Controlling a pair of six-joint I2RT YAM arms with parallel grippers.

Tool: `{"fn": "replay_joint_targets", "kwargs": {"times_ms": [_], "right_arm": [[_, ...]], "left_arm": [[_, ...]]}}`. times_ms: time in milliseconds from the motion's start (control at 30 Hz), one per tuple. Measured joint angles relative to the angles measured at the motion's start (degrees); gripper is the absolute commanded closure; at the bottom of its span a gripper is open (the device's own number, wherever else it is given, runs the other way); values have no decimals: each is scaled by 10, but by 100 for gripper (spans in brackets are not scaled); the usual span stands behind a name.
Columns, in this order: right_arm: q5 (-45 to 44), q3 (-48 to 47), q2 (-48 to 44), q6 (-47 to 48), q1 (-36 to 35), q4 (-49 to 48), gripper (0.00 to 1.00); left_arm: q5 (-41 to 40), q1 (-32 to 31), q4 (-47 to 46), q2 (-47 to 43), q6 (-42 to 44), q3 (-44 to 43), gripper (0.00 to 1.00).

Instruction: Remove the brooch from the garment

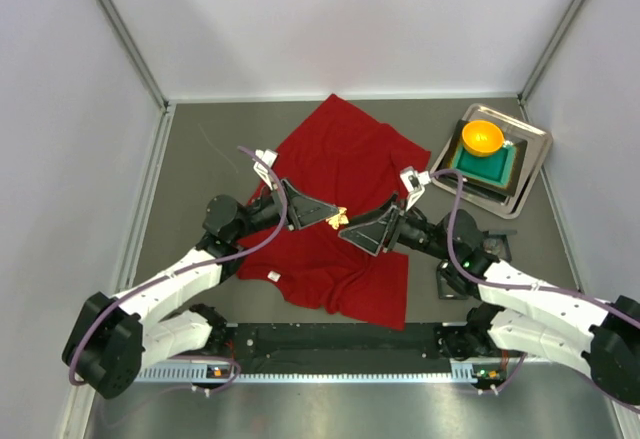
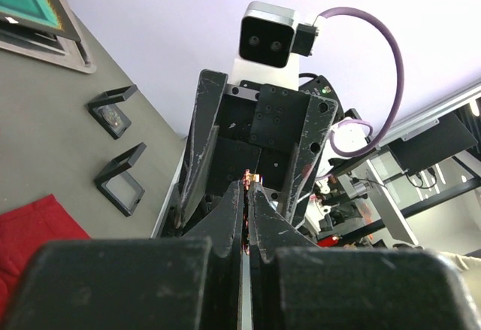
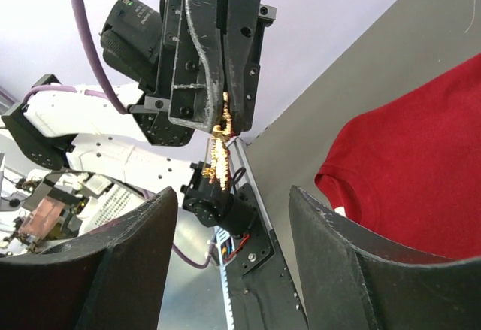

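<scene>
Fingers [image 2: 228, 221] of the left gripper [image 3: 225, 125] are pressed together on the brooch [image 3: 219, 149], a tiny golden-pink ornament that hangs from their tips like a short jagged chain. No red cloth clings to it in the right wrist view, so I judge that it is already free of the garment [image 1: 345, 154] and is held in the air above it. Just opposite, the right gripper [image 3: 233, 195] faces the left one with its two fingers spread wide and nothing between them. Probably it is placed there to receive or steady the brooch, but it does not touch it. Below both grippers the red shirt lies spread and somewhat wrinkled on the grey table [image 1: 200, 149]. Farther away, at the back right of the table, a metal tray [image 1: 532, 154] carries a green pad [image 1: 500, 164] and an orange bowl [image 1: 482, 137], which seems a likely place to put the brooch down.
</scene>
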State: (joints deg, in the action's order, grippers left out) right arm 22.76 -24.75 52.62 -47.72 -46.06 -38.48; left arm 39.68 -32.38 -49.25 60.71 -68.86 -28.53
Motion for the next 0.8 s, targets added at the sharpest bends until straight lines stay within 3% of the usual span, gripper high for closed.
{"fn": "replay_joint_targets", "kwargs": {"times_ms": [500,800], "right_arm": [[-9,0,36,-30,0,-70,57],[-4,0,57,-40,0,-103,61]], "left_arm": [[6,0,-32,2,-16,14,100],[12,0,-69,9,-39,22,100]]}}
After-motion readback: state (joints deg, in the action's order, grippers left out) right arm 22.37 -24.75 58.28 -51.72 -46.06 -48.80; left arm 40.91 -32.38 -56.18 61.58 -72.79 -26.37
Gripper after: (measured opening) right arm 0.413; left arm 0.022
